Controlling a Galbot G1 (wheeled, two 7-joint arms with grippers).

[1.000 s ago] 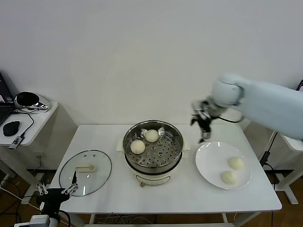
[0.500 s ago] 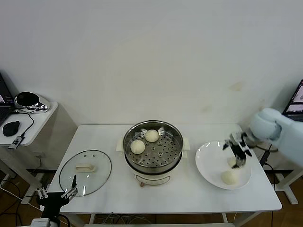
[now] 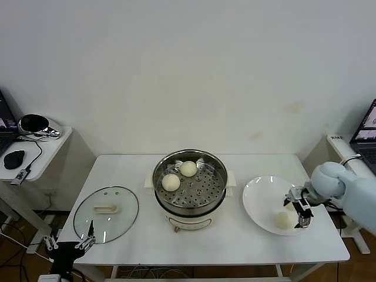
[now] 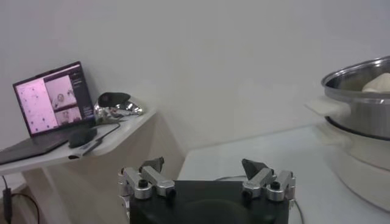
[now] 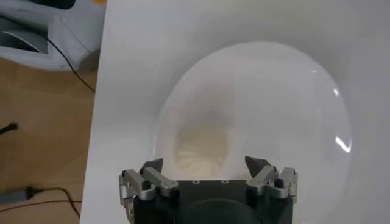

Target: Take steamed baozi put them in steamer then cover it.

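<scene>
My right gripper (image 3: 299,207) has swung from beside the steamer (image 3: 190,182) out to the plate (image 3: 261,197) in the last second. It now sits low over the plate's right side, lower right of the head frame. Jaws spread wide, nothing held.

Right wrist view: a bun (image 5: 203,149) lies on the plate straight ahead between the open fingertips, not yet enclosed. In the head view I make out one bun (image 3: 284,220) just left of the gripper; a second shows only as a sliver at the gripper's upper edge, mostly hidden by it.

Status: two buns (image 3: 188,168) (image 3: 171,182) sit on the perforated tray, upper-left part of the pot. So I judge the task half done, and this is the approach for bun three.

Next, as I see it: drop a bit, close gently since dough dents, then lift and carry left.

Cover (image 3: 106,214) lies flat on the table (image 3: 235,244), lower left of frame, untouched. Left gripper (image 3: 68,245) is parked off the table's front-left corner, jaws open, empty.
</scene>
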